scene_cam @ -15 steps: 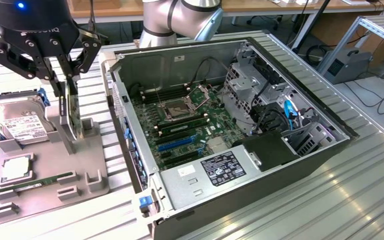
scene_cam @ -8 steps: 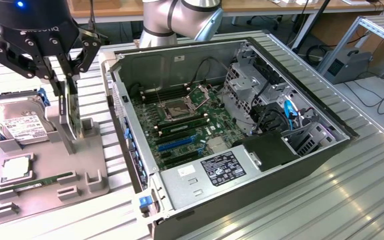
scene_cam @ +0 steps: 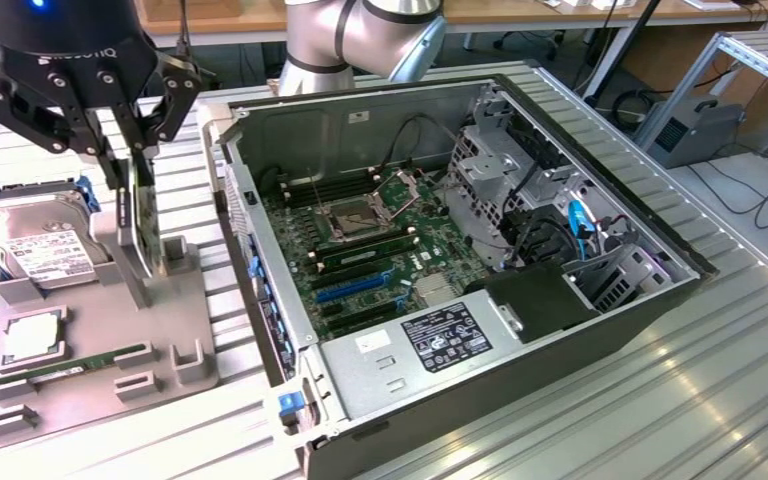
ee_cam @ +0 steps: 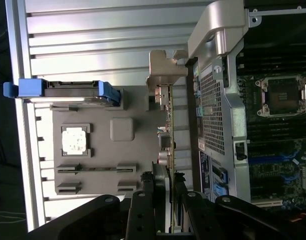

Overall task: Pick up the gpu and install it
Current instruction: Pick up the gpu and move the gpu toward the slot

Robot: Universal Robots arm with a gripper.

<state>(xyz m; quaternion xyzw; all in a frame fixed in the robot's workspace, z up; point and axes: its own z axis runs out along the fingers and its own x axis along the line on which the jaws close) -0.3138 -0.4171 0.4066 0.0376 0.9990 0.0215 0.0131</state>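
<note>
The ribbed metal bench (scene_cam: 704, 400) carried an open computer case (scene_cam: 344, 125). A grey parts tray (scene_cam: 91, 400) lay just beside it.

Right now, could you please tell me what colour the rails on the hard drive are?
The rails are blue; the wrist view shows them best.

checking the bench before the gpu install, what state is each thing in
gripper: shut on the gpu
gpu: upright, at the grey holder
computer case: lying down, side open
cpu socket: empty
hard drive: upright in the holder
memory stick: lying in the holder
cpu chip: flat on the holder
</note>
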